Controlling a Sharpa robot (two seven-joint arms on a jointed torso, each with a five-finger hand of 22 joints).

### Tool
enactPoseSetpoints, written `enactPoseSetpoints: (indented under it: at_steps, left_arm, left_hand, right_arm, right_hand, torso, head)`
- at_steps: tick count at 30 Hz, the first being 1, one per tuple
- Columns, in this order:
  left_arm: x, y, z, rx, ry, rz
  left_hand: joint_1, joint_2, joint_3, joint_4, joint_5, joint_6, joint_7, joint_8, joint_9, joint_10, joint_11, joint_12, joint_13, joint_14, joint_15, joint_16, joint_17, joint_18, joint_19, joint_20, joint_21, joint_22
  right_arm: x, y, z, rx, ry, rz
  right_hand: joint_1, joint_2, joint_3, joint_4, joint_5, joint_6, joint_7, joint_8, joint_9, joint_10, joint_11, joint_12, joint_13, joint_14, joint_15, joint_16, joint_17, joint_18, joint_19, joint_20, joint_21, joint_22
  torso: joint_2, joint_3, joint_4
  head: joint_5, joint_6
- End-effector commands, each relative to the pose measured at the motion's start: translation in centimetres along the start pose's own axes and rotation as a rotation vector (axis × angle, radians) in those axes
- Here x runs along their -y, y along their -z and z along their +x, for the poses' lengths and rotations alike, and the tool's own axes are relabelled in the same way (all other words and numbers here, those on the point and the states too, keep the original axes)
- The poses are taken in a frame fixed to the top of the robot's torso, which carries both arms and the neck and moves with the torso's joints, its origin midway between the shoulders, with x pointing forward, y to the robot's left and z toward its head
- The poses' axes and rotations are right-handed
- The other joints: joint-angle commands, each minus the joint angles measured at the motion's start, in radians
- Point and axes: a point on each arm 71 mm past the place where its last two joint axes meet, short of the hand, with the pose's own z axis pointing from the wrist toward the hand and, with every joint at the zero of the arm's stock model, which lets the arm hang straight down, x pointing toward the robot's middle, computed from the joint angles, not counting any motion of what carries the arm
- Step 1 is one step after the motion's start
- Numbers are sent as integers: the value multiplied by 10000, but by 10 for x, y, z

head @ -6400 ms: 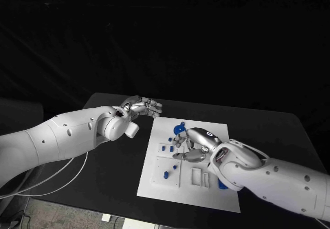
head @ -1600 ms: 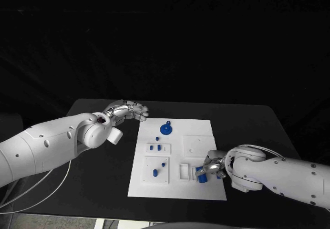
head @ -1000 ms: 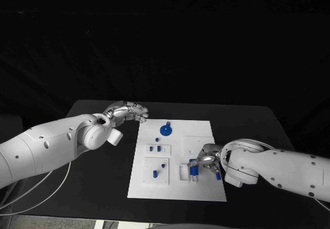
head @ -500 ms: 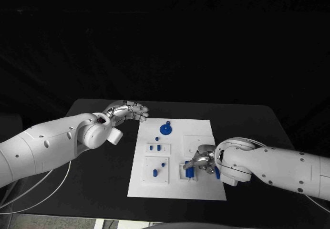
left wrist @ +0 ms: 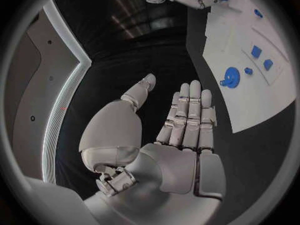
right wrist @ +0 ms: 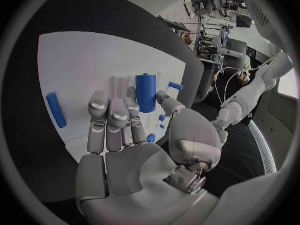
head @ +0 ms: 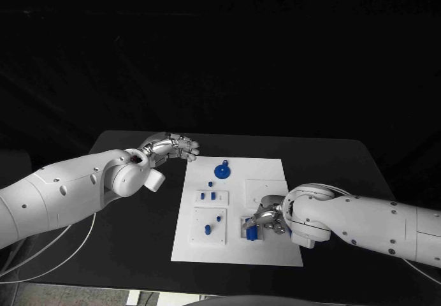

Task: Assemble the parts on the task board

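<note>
The white task board (head: pixel 276 252) lies in the middle of the black table. My right hand (head: pixel 266 217) is over its near middle and pinches a blue cylinder (head: pixel 251 234) between thumb and fingers. The right wrist view shows that cylinder (right wrist: pixel 145 92) lying on its side over the board by a raised white slot block (right wrist: pixel 119 87). A second blue peg (right wrist: pixel 56 110) lies flat on the board beside the hand. My left hand (head: pixel 171 148) hovers off the board's far left corner, holding nothing; its fingers (left wrist: pixel 187 115) are stretched out with the thumb apart.
A round blue part with a knob (head: pixel 222 171) stands at the board's far end. Small blue pieces (head: pixel 210 197) sit in the left column of sockets, with two more (head: pixel 213 224) nearer. Black table (head: pixel 340 172) surrounds the board.
My right hand has carried the blue cylinder leftward from the board's near right edge to the slot block at its near middle. The left hand has stayed put.
</note>
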Motion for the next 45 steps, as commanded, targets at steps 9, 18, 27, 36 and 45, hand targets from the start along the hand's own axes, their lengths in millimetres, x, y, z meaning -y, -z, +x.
enactPoseSetpoints:
  at_steps: [9, 18, 27, 36, 45]
  left_arm:
    - [2, -1, 2, -95, -1, 104]
    - [1, 0, 2, -74, -7, 81]
    - [1, 0, 3, -159, -50, 55]
    - [1, 0, 2, -139, -62, 38]
    - [1, 0, 2, -136, -66, 26]
  left_hand:
    - [-59, 72, -51, 1, -33, -33, -33, 41, -17, -27, -13, -46, 15, 57, -18, -57, 22, 33, 29, 13, -47, 15]
    - [-66, 81, -52, 9, -32, -32, -34, 43, -19, -26, -13, -47, 16, 55, -17, -66, 30, 32, 30, 14, -52, 18]
    - [-71, 85, -53, 14, -32, -31, -34, 43, -20, -26, -13, -47, 16, 55, -16, -73, 37, 31, 31, 15, -57, 20]
    - [-73, 87, -54, 16, -34, -33, -34, 43, -22, -29, -13, -49, 16, 55, -16, -79, 44, 31, 33, 15, -61, 23]
    - [-74, 85, -56, 17, -36, -36, -34, 42, -24, -31, -12, -51, 16, 55, -15, -85, 50, 31, 34, 15, -64, 26]
  right_arm:
    - [-2, -3, 5, -259, 294, 29]
    - [-4, -5, 2, 231, 581, -52]
    - [-7, -5, 3, 138, 659, -128]
    - [-8, -6, 4, 96, 741, -148]
    - [-8, -5, 4, 101, 720, -277]
  right_hand:
    - [-75, 31, -60, 0, -41, 168, 117, -33, -6, 36, -7, -8, -24, -21, -88, -37, 12, 535, -4, -50, 35, 183]
    - [-204, 14, -109, 25, -42, 159, 121, -59, -15, 12, -3, -42, -37, -31, -86, -57, 19, 535, -22, -48, 28, 175]
    - [-479, -120, -241, 119, -42, 150, 125, -96, -23, -29, 0, -93, -56, -38, -85, -84, 32, 535, -45, -51, 16, 165]
    - [-732, -166, -480, 131, -41, 163, 114, -115, -16, -26, -11, -97, -35, -40, -95, -98, 57, 535, -68, -78, 15, 165]
    - [-1031, -140, -1033, -139, -39, 145, 101, -162, 0, -75, -26, -143, -27, -57, -113, -125, 105, 535, -139, -152, 3, 166]
  torso:
    - [4, -4, -13]
    - [0, -3, -1]
    - [-3, -1, -8]
    - [-3, 4, -13]
    - [0, 4, -12]
  head:
    - [38, -58]
    - [49, -72]
    - [61, -79]
    - [66, -75]
    - [73, -75]
